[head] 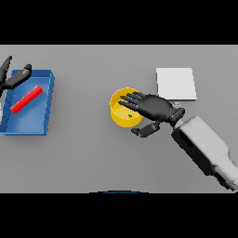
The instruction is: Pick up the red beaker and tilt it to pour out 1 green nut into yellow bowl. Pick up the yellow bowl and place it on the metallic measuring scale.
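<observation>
**Q:** Figure 1, head view. How many of each thing lie on the grey bench (93,158)?

**A:** One round yellow bowl (119,120) near the middle, with one small green nut (129,116) inside it. One flat, pale metallic measuring scale (175,83), square-topped, just beyond and to the right of the bowl, apart from it. One shallow blue rectangular tray (42,118) at the far left, holding one red beaker (26,100), which lies on its side, slanted across the tray floor.

**Q:** And your hands?

**A:** Two. My right hand (155,108) is over the bowl's right part, fingers spread and fairly straight across the rim, thumb below beside the bowl's outer wall; it is wide and grips nothing that I can see. My left hand (14,77) shows at the tray's far left corner, fingers extended and relaxed, holding nothing, clear of the beaker.

**Q:** Any writing or brand marks?

**A:** None legible on any item.
</observation>
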Tool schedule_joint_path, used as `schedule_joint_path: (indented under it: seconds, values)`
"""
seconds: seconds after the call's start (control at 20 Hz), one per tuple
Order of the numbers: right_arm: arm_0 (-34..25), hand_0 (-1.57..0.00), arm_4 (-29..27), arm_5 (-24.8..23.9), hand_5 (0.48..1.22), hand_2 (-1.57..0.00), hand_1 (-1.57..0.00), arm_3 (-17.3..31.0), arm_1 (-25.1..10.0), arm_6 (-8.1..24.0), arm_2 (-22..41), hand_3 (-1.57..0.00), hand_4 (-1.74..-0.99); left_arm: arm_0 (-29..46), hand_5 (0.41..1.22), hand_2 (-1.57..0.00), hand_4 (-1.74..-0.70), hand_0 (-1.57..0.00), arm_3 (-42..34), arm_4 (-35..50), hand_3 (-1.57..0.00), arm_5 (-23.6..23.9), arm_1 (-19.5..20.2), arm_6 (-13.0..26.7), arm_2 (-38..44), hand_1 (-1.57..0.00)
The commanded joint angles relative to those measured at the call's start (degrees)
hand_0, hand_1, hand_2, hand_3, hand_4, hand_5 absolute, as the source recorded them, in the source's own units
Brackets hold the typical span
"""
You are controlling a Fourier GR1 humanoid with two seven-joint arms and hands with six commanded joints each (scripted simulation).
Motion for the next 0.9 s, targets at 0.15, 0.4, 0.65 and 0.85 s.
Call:
schedule_joint_path:
  seconds: [0.15,0.4,0.65,0.85]
  values:
    - [-3.8,0.0,1.6,3.2,0.663,0.0,0.0,4.7,0.9,-1.3,3.1,0.0,-1.159,0.3,0.701,0.0,-0.81,0.0,0.1,-0.4,0.0,0.4,-0.1,-0.6,-0.1,0.0]
    - [-8.4,0.0,3.2,6.2,0.673,0.0,0.0,10.6,2.9,-0.7,5.6,0.0,-1.177,-0.1,0.706,0.0,-0.8,0.0,0.3,-0.3,0.0,-0.3,0.1,-1.3,-0.1,0.0]
    - [-9.3,0.0,3.8,6.1,0.708,0.0,0.0,14.6,3.8,-2.1,6.5,-0.02,-1.195,-0.4,0.711,0.0,-0.79,0.0,1.4,-0.9,0.0,-0.7,1.0,-1.1,-0.1,0.0]
    - [-9.5,-0.19,4.3,5.7,0.891,-0.19,-0.18,15.4,4.6,-1.2,6.8,-0.21,-1.309,-0.4,0.711,0.0,-0.79,0.0,1.6,-1.0,0.0,-0.5,0.5,-1.3,-0.3,0.0]
